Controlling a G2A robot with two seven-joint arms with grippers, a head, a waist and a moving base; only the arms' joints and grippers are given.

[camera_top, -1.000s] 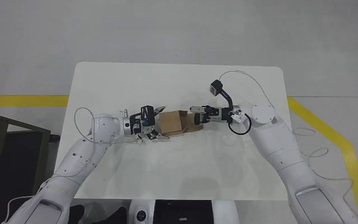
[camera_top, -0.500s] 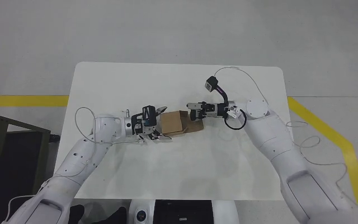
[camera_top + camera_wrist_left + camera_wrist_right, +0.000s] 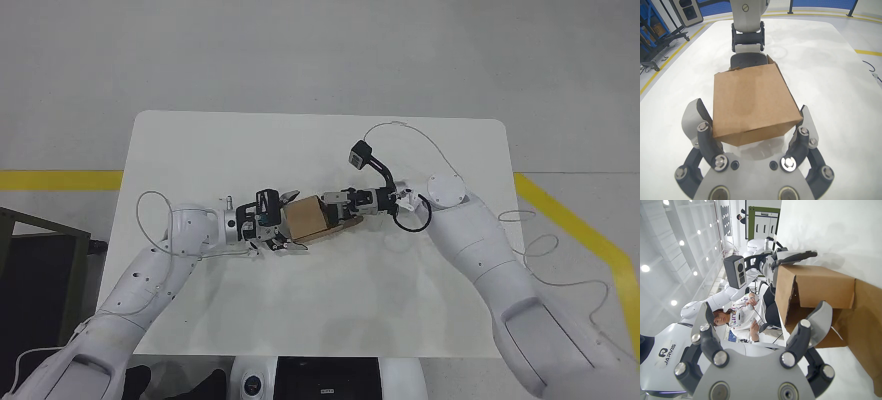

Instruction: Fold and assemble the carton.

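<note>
Brown carton (image 3: pixel 306 218) lying on its side at the middle of the white table (image 3: pixel 420 290), left gripper (image 3: pixel 752 106) open around its closed end, right gripper (image 3: pixel 763 308) spread wide, one finger (image 3: pixel 819 315) reaching inside the open end

Robot lab, yellow floor tape (image 3: pixel 60 180), blue barrier (image 3: pixel 810 3), equip rack (image 3: pixel 653 24).

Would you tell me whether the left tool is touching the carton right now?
Touching. The left wrist view shows the carton wedged between the fingers of the left tool, both pads against its near corners.
</note>
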